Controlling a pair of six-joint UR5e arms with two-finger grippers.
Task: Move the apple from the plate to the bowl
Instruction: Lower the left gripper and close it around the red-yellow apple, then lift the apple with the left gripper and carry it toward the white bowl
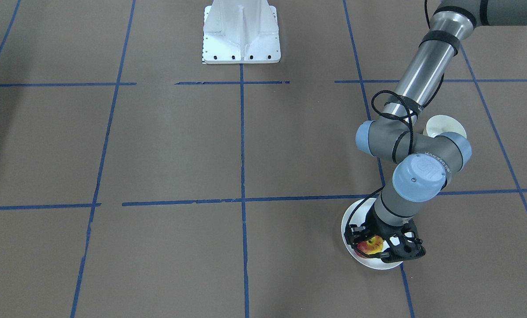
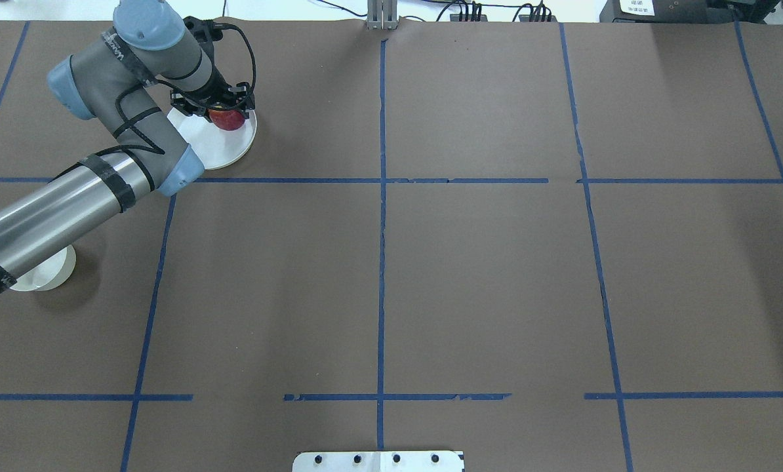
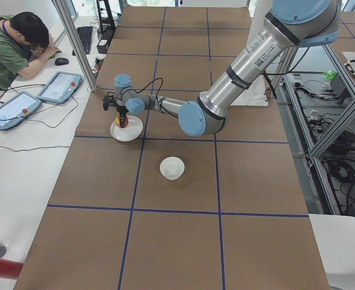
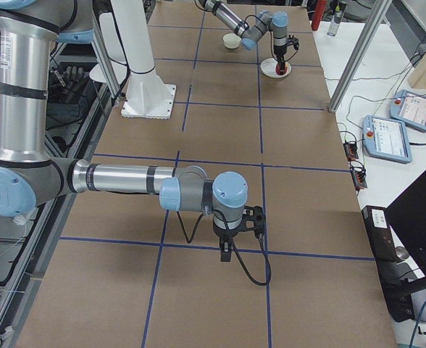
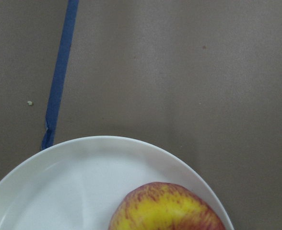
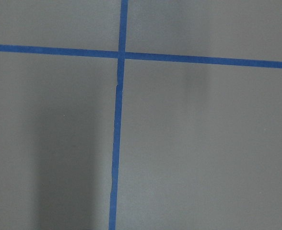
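The red and yellow apple (image 1: 371, 245) rests on the white plate (image 1: 378, 264) at the table's far left from the robot. My left gripper (image 1: 374, 248) is down over the plate still wide open around the apple, starting to close. The left wrist view shows the apple's top (image 5: 167, 211) and the plate (image 5: 59, 191) close below. The cream bowl (image 2: 44, 272) stands nearer the robot, partly under my left forearm, apart from the plate (image 2: 218, 147). My right gripper (image 4: 227, 250) shows only in the exterior right view; I cannot tell whether it is open or shut.
The white robot base mount (image 1: 241, 35) sits mid-table at the robot's side. Blue tape lines cross the brown table cover. An operator (image 3: 14, 48) sits at a side desk with tablets (image 3: 60, 86) beyond the plate's end of the table.
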